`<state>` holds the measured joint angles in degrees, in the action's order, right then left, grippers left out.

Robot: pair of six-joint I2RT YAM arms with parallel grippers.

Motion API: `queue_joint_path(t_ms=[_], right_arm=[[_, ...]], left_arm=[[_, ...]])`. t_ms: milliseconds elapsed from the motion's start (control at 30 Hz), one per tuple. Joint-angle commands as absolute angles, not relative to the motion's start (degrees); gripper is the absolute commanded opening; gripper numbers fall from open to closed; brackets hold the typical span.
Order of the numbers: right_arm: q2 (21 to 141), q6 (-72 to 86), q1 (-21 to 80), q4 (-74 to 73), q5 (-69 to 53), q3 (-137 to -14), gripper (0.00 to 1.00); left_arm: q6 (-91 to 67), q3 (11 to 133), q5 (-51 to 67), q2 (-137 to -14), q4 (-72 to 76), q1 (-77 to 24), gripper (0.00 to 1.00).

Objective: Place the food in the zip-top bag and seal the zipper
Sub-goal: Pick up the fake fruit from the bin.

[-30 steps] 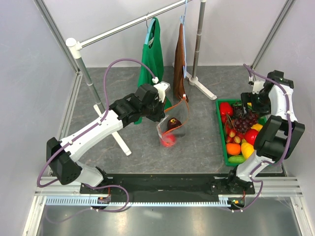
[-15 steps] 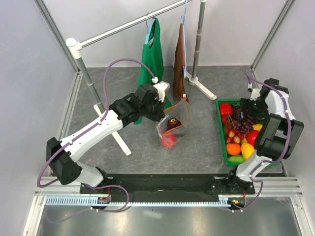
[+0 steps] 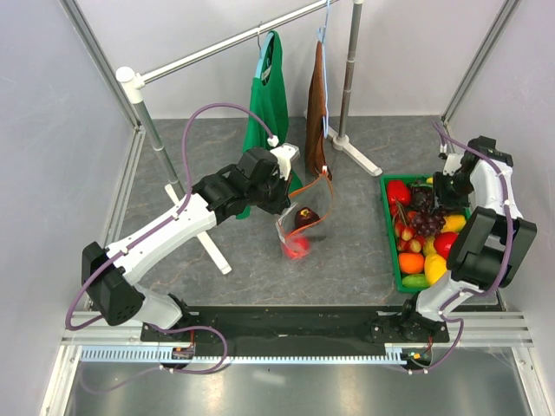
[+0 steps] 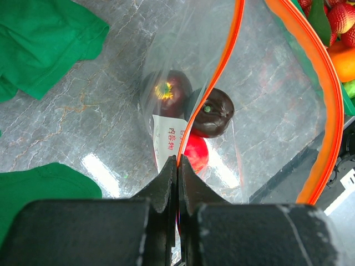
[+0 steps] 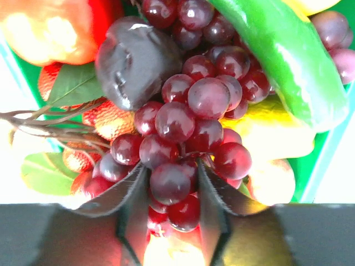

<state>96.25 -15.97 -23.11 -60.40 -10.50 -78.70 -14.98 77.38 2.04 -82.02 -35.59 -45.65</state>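
I'm clasping the dark purple grapes (image 5: 188,111) in the green tray (image 3: 387,227) with my right gripper (image 5: 171,178), while my left gripper (image 4: 177,166), pressed tight on the zipper (image 4: 222,72), is holding the zip-top bag (image 3: 299,227) open, well apart at nine o'clock.

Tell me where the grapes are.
In the top view the grapes lie in the green tray at right, beside a dark purple fruit, inside the right gripper.

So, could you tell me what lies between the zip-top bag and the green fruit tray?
Only bare grey tabletop, seen in the top external view: nothing sits between the zip-top bag and the green fruit tray.
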Motion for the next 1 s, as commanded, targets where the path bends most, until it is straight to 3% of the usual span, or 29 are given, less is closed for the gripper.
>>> queue_joint_path(t_ms=[0, 200, 733, 967], right_arm=[[93.3, -14.6, -23.1, -64.2, -12.7, -81.3, 0.27], [92.9, -15.0, -24.1, -66.1, -12.6, -83.7, 0.0], [86.1, -18.1, -24.9, -74.6, -24.0, -96.3, 0.0], [83.6, -18.3, -24.5, -77.9, -45.0, -104.0, 0.0]], left_arm=[[-15.5, 77.2, 2.5, -82.0, -33.7, -45.4, 0.02], [-15.4, 77.0, 2.5, -81.7, -33.6, -45.4, 0.02], [-15.6, 76.6, 3.6, -82.0, -33.7, -45.3, 0.02], [-16.1, 77.5, 5.3, -83.0, -34.3, -45.0, 0.02]])
